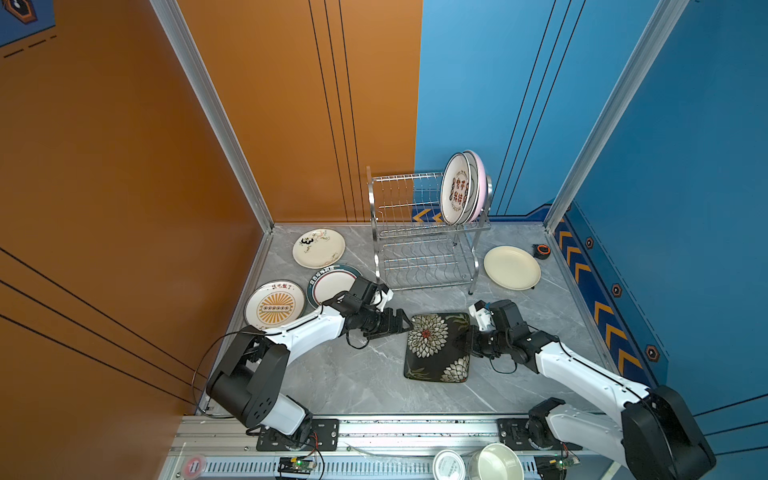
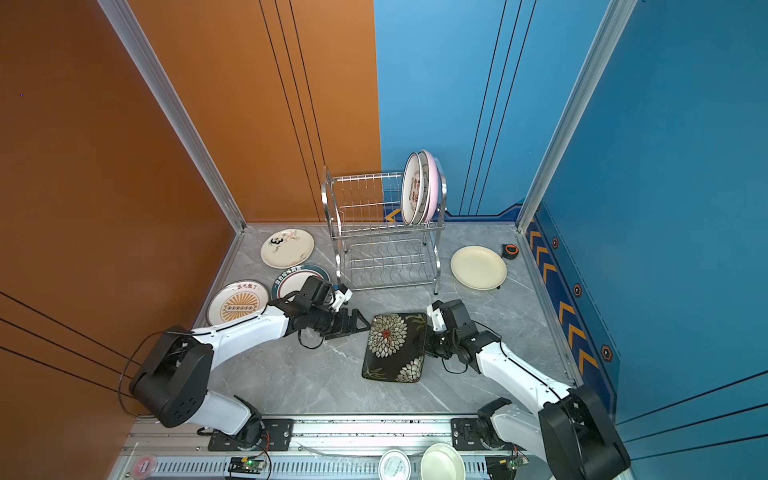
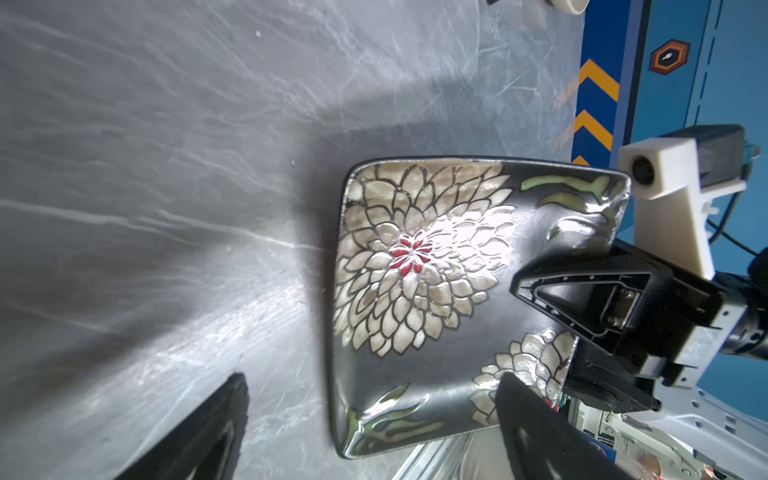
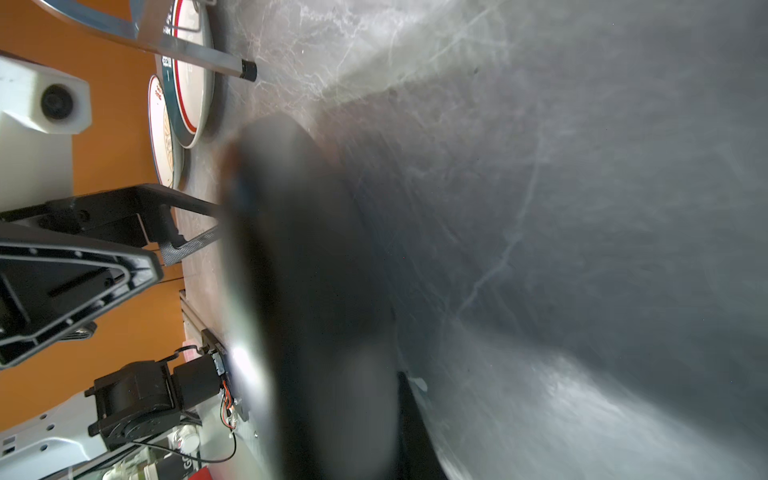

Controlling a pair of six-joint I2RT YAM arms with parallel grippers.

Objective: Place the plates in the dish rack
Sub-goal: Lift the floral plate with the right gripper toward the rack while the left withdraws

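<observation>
Carrying everything, the grey table (image 1: pixel 357 374) has the dish rack (image 1: pixel 399 208) standing at its back. Upright in the rack's upper tier, at its right end, stand three plates: a character plate (image 1: pixel 457 189) leftmost, one mostly hidden behind it, and a pink plate (image 1: pixel 482 178) last. Nearer the front, the black floral plate (image 1: pixel 436 345) is held just above the table. The right end effector (image 1: pixel 467 338) is clamped on its right rim, while the left end effector (image 1: pixel 407 323) gapes wide just beside its left edge.
</observation>
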